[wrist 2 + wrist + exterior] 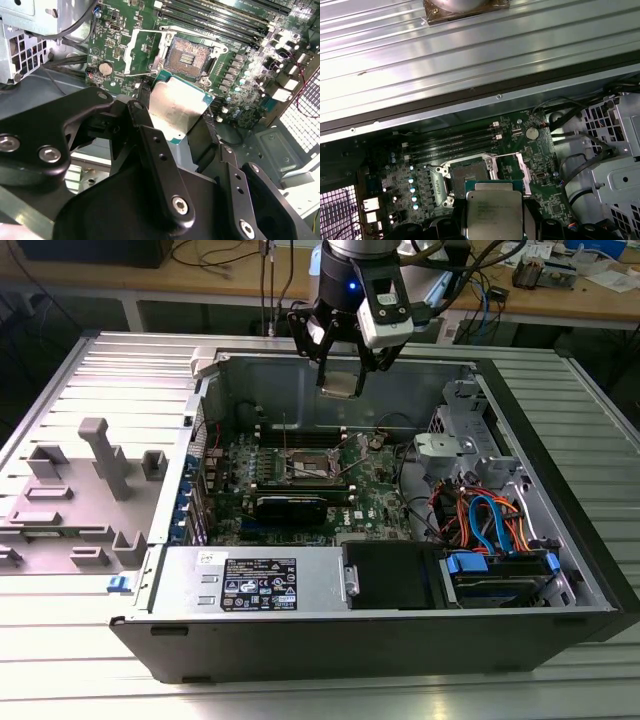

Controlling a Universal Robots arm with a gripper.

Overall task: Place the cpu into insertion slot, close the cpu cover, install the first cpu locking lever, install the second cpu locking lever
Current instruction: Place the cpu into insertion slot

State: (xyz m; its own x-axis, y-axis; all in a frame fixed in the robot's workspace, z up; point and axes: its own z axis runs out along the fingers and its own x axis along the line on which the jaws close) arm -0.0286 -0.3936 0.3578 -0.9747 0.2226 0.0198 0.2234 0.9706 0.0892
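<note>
My gripper (pixel 343 378) hangs above the open computer case, shut on the cpu (pixel 342 384) by two of its edges. In both wrist views the cpu (pixel 176 102) (pixel 494 209) shows its dull silver top between the black fingers (pixel 150 135). Below it, on the green motherboard (pixel 375 490), lies the insertion slot (pixel 305 466) (pixel 191 56) (pixel 469 174), uncovered, with its dark pin field exposed. The cpu cover (pixel 134 50) (pixel 510 166) is swung back beside the slot. The cpu is well above the slot and apart from it.
A black card with a heatsink (pixel 290 506) sits in front of the slot, and memory slots (pixel 455 142) lie behind it. The power supply (pixel 255 582) and a drive bay with blue and orange cables (pixel 490 525) fill the case's front. A grey fixture (pixel 95 475) stands outside on the exterior view's left.
</note>
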